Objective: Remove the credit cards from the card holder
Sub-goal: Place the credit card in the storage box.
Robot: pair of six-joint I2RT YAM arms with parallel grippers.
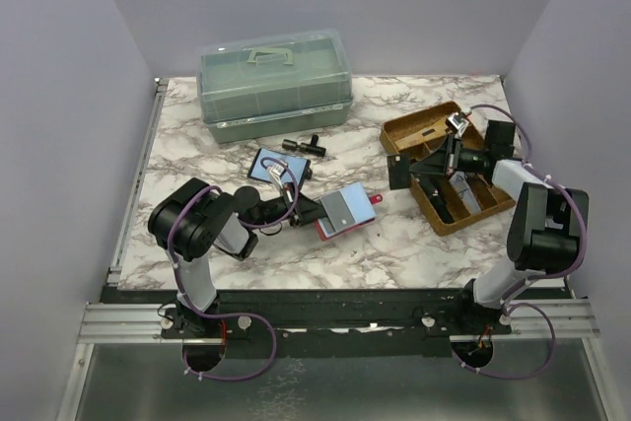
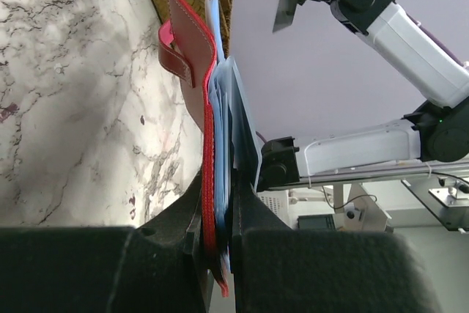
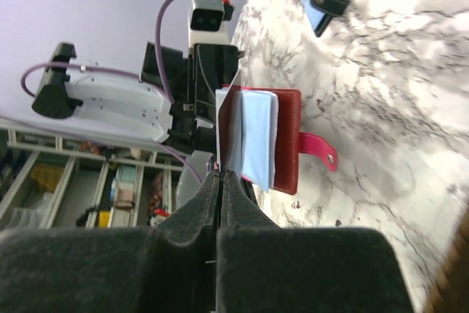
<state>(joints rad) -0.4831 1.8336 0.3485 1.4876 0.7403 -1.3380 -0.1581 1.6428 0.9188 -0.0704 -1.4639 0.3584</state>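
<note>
The red card holder (image 1: 347,212) is held open just above the marble table, with my left gripper (image 1: 312,211) shut on its near edge. In the left wrist view it stands edge-on (image 2: 192,56) between my fingers (image 2: 220,181), and pale blue credit cards (image 2: 233,115) stick out of it. A grey card (image 1: 340,206) shows on its open face. My right gripper (image 1: 397,171) hovers to the right of the holder and apart from it. Its fingers (image 3: 221,175) are shut on a thin dark card. It faces the holder (image 3: 287,137) and its cards (image 3: 260,137).
A wooden tray (image 1: 419,128) lies under the right arm, with pale flat pieces (image 1: 473,196) in its compartments. A blue folding case (image 1: 271,167) and a small black part (image 1: 304,146) lie behind the left gripper. A green lidded box (image 1: 274,81) stands at the back.
</note>
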